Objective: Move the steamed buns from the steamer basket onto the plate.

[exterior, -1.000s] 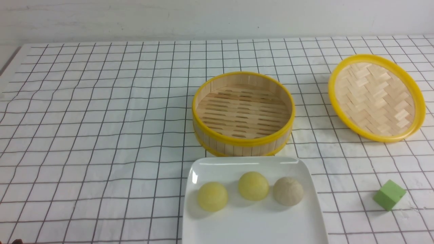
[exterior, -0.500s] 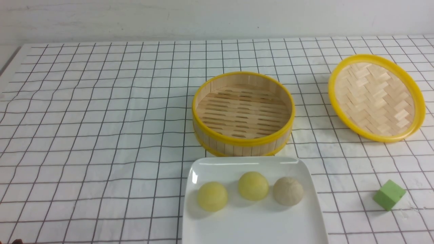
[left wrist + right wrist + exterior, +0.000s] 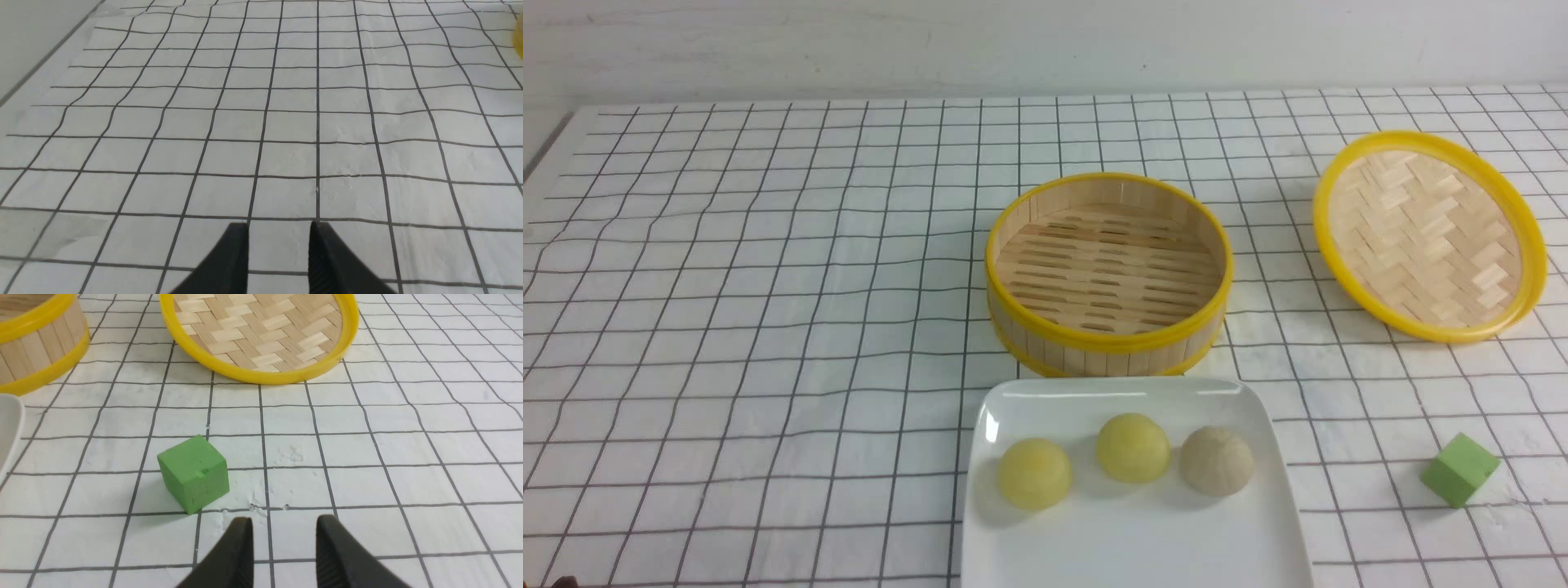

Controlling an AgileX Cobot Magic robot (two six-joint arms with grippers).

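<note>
With both end effectors (image 3: 278,245) (image 3: 282,539) parted & empty, 3 steamed buns (image 3: 1131,461) on plate (image 3: 1127,547), close together.

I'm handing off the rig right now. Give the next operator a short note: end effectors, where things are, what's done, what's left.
Left end effector: open, empty, over bare cloth.
Right end effector: open, empty, near the green cube.
All three buns sit in a row on the plate.
Basket is empty, just behind the plate; lid lies to its right.
Done: transfer complete. Left: nothing visible.
</note>
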